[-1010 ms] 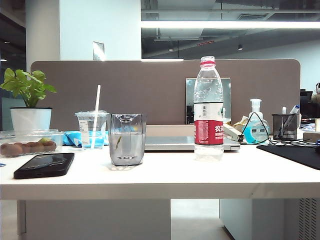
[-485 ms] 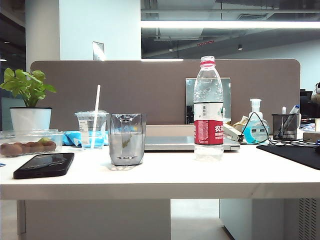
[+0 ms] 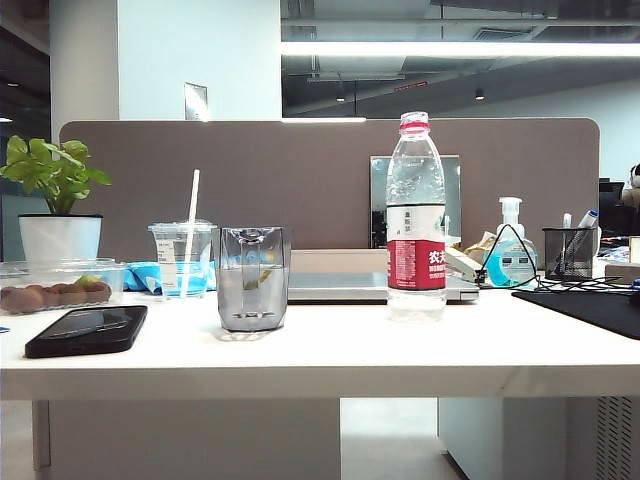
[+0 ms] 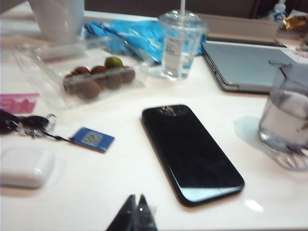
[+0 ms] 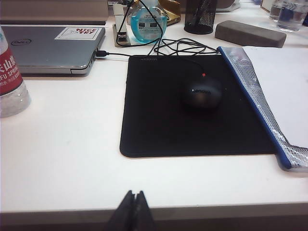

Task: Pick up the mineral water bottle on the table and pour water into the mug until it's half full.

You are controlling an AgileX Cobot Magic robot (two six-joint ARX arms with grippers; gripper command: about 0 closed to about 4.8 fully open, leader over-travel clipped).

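The mineral water bottle [image 3: 416,220] stands upright on the table [image 3: 330,352], right of centre, with its red neck ring at the top; its lower part shows in the right wrist view [image 5: 10,82]. The mug [image 3: 253,280], a grey faceted glass holding some water, stands to its left and shows in the left wrist view [image 4: 288,120]. Neither arm appears in the exterior view. My left gripper [image 4: 135,198] is shut and empty, low over the table short of the black phone. My right gripper [image 5: 134,193] is shut and empty at the table's front edge, well clear of the bottle.
A black phone [image 4: 190,151] lies near the mug. A lidded cup with a straw [image 3: 184,258], a fruit box [image 4: 91,77], keys and a white earbud case [image 4: 24,166] lie on the left. A laptop [image 5: 53,48] sits behind the bottle; a mouse [image 5: 201,94] rests on a black pad [image 5: 159,125].
Bottle, mug and phone stay where they were in the exterior view. Only a small greenish reflection inside the mug shifts a little.
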